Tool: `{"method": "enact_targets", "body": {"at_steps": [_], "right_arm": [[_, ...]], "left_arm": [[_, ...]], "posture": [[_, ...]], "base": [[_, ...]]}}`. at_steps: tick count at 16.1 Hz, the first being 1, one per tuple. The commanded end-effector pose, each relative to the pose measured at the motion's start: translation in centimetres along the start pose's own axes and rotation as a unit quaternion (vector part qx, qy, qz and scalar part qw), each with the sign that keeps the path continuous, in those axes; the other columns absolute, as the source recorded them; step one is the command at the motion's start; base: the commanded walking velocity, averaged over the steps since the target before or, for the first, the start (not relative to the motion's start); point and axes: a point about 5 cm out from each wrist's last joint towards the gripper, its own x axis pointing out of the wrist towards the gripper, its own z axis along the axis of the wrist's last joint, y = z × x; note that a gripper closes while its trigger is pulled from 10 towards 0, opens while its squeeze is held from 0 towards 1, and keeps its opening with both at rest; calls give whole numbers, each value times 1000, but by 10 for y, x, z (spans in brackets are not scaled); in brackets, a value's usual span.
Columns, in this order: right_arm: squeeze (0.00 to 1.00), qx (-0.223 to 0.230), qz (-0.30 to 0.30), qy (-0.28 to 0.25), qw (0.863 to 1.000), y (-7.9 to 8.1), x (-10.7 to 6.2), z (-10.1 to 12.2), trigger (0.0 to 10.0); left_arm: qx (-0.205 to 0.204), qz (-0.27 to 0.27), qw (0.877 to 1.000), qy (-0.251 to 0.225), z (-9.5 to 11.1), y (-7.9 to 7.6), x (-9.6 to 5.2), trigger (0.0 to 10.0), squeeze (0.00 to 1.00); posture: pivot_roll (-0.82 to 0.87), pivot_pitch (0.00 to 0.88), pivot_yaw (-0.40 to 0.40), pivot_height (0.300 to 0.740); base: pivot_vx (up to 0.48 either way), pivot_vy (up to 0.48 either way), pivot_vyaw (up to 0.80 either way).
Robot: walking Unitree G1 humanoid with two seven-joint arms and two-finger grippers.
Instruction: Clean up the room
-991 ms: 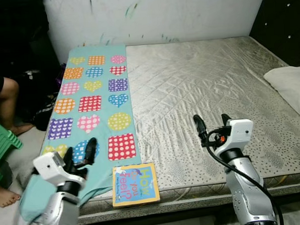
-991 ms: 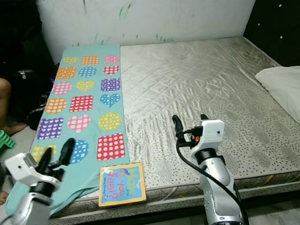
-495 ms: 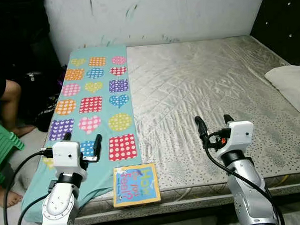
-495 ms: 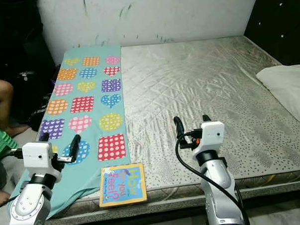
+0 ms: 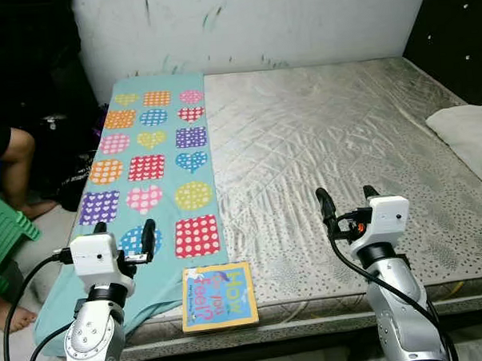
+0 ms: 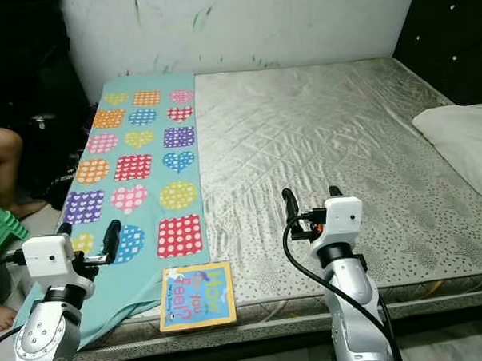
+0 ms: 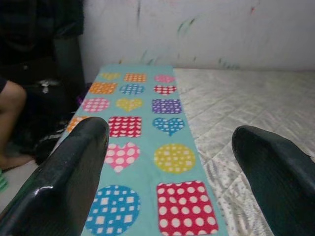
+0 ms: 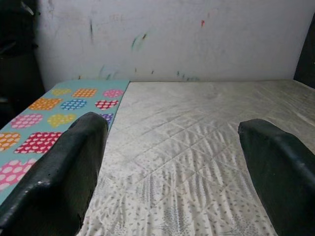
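The mattress [image 5: 327,137] carries a patterned blanket [image 5: 148,164], a book [image 5: 218,296] and a pillow [image 5: 467,135].

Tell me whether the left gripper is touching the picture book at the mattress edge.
Apart. In the left eye view the left gripper hovers open over the teal blanket, with blanket showing between it and the book.
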Motion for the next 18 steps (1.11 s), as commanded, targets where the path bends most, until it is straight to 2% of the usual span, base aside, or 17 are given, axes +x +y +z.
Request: {"method": "enact_targets", "body": {"at_steps": [1, 4, 15, 18], "right_arm": [[0, -5, -8, 2, 1000, -2, -1, 1, 10000], [0, -3, -33, -2, 999, -5, 1, 4, 10000], [0, -7, -41, 17, 999, -5, 4, 0, 10000], [0, -24, -46, 36, 998, -6, 4, -4, 10000]], "left_arm": [[8, 10, 1000, 26, -8, 2, 0, 10000, 0], [13, 30, 999, 23, -5, 5, 4, 10000, 0], [-3, 24, 999, 27, -6, -1, 10, 10000, 0], [-8, 22, 999, 32, -7, -1, 10, 10000, 0]], "posture": [[-164, 5, 4, 740], [-173, 11, 6, 740], [-176, 2, 4, 740], [-178, 6, 4, 740]], "base": [[0, 0, 0], [0, 0, 0], [0, 0, 0], [0, 0, 0]]}}
